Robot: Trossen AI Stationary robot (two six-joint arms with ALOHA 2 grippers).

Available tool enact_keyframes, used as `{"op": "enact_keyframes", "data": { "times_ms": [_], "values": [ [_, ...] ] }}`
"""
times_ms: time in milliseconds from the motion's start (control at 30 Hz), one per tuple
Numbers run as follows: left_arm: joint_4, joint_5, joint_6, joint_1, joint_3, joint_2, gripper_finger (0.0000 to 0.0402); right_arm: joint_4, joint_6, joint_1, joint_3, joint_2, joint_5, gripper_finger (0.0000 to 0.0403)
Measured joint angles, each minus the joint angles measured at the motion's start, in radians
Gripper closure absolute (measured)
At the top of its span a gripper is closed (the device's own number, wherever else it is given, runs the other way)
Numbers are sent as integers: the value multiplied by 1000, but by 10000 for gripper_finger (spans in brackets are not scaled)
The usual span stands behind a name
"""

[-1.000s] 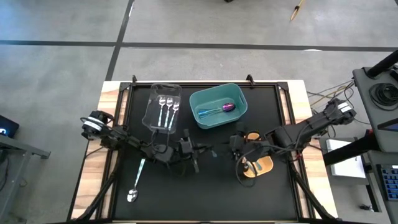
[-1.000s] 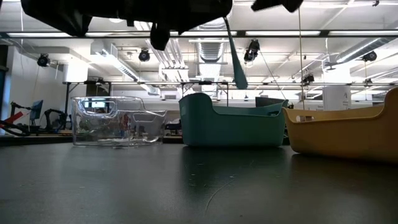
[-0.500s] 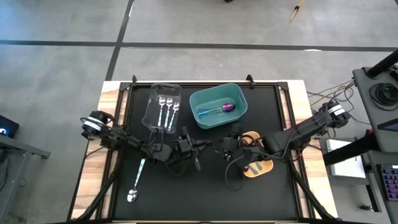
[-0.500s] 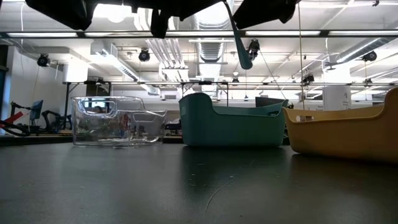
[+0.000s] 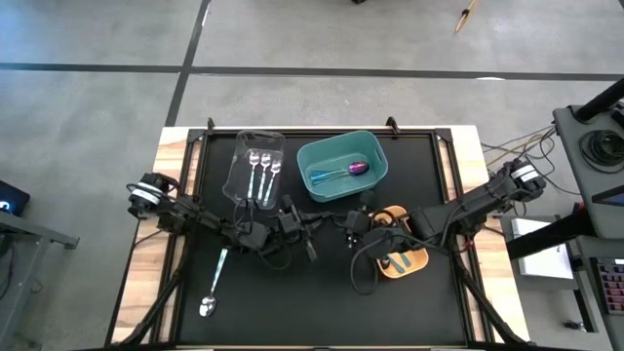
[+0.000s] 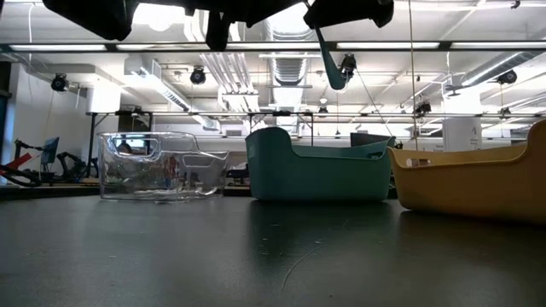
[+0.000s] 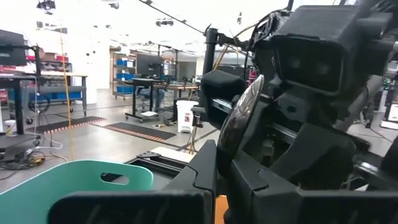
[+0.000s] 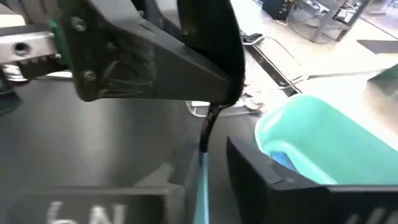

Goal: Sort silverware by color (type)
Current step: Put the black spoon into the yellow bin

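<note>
High view showed the left gripper [image 5: 310, 234] and right gripper [image 5: 348, 229] nose to nose above mid-table, between the teal bin [image 5: 304, 161] and orange bin [image 5: 419, 261], apparently mid-handover. The left gripper's fingers were pinched on the dark bowl of a spoon [image 6: 328, 60], whose teal handle hung in the air, well clear of the mat [image 5: 292, 312]. The right gripper's fingers were spread to either side of that handle, seemingly not yet closed. A clean pass would call for the right to close squarely on the handle before the left lets go; the thin handle could swing or slip. Silver pieces [image 5: 261, 166] lay in the clear bin [image 5: 239, 161], a purple spoon [image 5: 359, 168] in the teal one, and another spoon [image 5: 213, 283] loose on the mat near the left arm. Around them were the flat black mat, pale wood edges and a lit workshop.
</note>
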Motion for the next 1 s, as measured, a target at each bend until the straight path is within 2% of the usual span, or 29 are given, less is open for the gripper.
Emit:
{"op": "enact_keyframes", "data": {
  "times_ms": [100, 167, 400, 567, 767, 1000],
  "values": [
    [0, 0, 6, -1, 0, 0, 401, 6, -5, 1, 0, 0, -7, 372],
    [0, 0, 7, 0, 0, 0, 401, 5, -4, 1, 0, 0, -14, 387],
    [-1, 4, 31, -1, 0, 0, 362, 2, 6, 0, 1, 0, -24, 393],
    [-25, 26, 42, -2, 0, -11, 296, 1, 15, 0, 1, -4, -23, 394],
    [-135, 26, 61, -3, -2, -81, 224, -24, 36, -13, 2, -21, -48, 394],
    [-310, 7, 122, -7, -3, -188, 203, -164, 138, -68, 3, -67, -128, 394]
  ]
}}
